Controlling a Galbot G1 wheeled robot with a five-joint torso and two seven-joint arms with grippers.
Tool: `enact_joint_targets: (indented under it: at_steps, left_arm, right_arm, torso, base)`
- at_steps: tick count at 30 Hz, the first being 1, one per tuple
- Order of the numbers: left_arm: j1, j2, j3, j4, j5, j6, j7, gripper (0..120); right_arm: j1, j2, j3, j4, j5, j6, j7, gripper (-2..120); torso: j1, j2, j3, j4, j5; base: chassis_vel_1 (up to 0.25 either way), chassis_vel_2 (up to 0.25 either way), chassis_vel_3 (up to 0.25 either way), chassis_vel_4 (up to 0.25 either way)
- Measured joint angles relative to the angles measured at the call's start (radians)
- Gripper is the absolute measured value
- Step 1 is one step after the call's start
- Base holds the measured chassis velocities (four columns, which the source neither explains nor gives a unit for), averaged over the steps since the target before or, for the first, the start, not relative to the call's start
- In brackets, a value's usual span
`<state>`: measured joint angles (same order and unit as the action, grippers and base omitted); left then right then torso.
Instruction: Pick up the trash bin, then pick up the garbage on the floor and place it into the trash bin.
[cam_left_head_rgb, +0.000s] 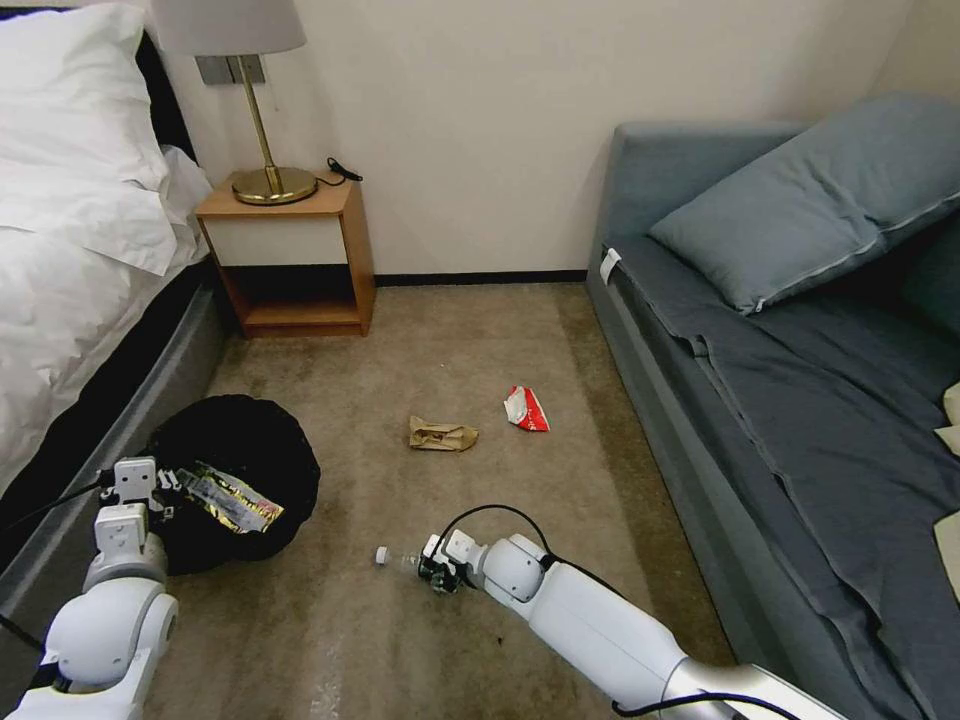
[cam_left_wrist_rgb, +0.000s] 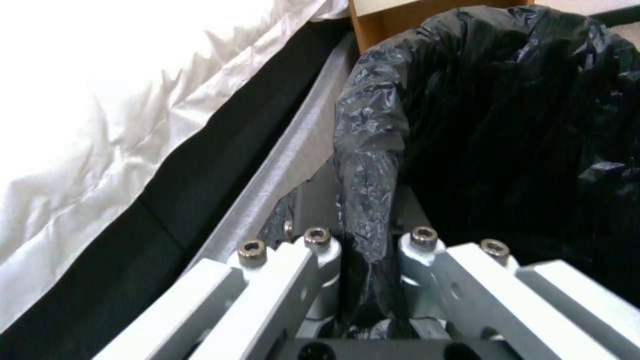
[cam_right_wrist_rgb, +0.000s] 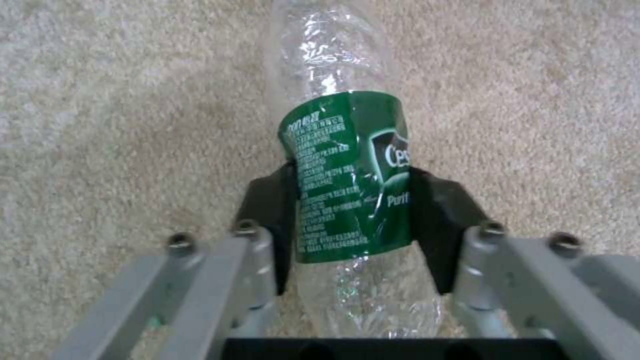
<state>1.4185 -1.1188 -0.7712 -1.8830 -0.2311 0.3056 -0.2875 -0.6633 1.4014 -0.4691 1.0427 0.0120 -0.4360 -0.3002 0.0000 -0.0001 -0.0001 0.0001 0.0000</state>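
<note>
Right wrist view, nearest first: the right gripper (cam_right_wrist_rgb: 353, 220) has its black pads closed against both sides of the clear bottle (cam_right_wrist_rgb: 347, 200), right on the green label at frame centre. Bottle runs lengthwise between the jaws, neck end pointing to the top of frame, carpet (cam_right_wrist_rgb: 100, 125) underneath. Looks empty and crinkled, so probably very light, thin-walled, easy to crush and slick; the label band is likely the best hold, as paper gives more friction than bare plastic.

Left wrist view: the left gripper (cam_left_wrist_rgb: 370, 250) is pinched shut on the bag-covered rim of the trash bin (cam_left_wrist_rgb: 507, 115), black plastic bunched between the fingers at lower centre. Bag is soft and slippery; the rim under it is the stiff part to hold.

Head view: bin at lower left beside the bed (cam_left_head_rgb: 80, 250), gold wrapper (cam_left_head_rgb: 230, 500) already inside. Bottle at lower centre, white cap toward the bin. Farther, mid frame: brown paper bag (cam_left_head_rgb: 441, 434) and red-and-white packet (cam_left_head_rgb: 526, 409), both on the floor, light and floppy.
</note>
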Motion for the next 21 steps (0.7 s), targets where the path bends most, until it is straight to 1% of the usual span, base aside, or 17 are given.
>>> enact_joint_targets:
  at_steps: [1, 2, 4, 5, 7, 11, 21]
  left_arm:
    - [0.0, 0.001, 0.0, -0.001, 0.0, 0.0, 0.0, 4]
    - [0.0, 0.001, 0.0, -0.001, 0.0, 0.0, 0.0, 4]
    - [0.0, 0.003, 0.0, -0.005, 0.0, 0.0, 0.0, 4]
    - [0.0, 0.003, 0.0, -0.005, 0.0, 0.0, 0.0, 4]
    - [0.0, 0.005, -0.002, -0.007, -0.002, 0.0, 0.0, 4]
    - [0.002, 0.009, -0.005, -0.009, -0.005, 0.0, 0.0, 4]
    - [0.001, 0.013, -0.002, -0.018, -0.009, 0.0, -0.001, 4]
  right_arm:
    - [0.0, -0.001, 0.001, 0.001, 0.0, 0.0, 0.0, 25]
    - [0.0, -0.001, 0.001, 0.001, 0.0, 0.0, 0.0, 25]
    - [0.001, -0.004, 0.005, 0.006, 0.002, 0.0, 0.001, 16]
    - [0.001, -0.004, 0.005, 0.006, 0.002, 0.0, 0.001, 16]
    - [0.004, -0.006, 0.016, 0.011, 0.007, -0.001, 0.002, 10]
    - [0.014, -0.013, 0.028, 0.023, 0.015, -0.001, 0.003, 7]
    - [0.058, -0.054, 0.06, 0.116, 0.045, -0.006, 0.01, 7]
  torso:
    - [0.0, 0.0, 0.0, 0.0, 0.0]
    - [0.0, 0.0, 0.0, 0.0, 0.0]
    - [0.0, 0.0, 0.0, -0.0001, 0.0]
    - [0.0, 0.0, 0.0, -0.0001, 0.0]
    - [0.0, 0.0, 0.0, -0.0002, 0.0]
    - [0.0, 0.0, 0.0, -0.0001, 0.0]
    - [0.0, 0.0, 0.0, -0.0001, 0.0]
  base:
    - [0.0, 0.0, 0.0, 0.0]
    - [0.0, 0.0, 0.0, 0.0]
    - [0.0, 0.0, 0.0, 0.0]
    - [0.0, 0.0, 0.0, 0.0]
    - [0.0, 0.0, 0.0, 0.0]
    - [0.0, 0.0, 0.0, 0.0]
    - [0.0, 0.0, 0.0, 0.0]
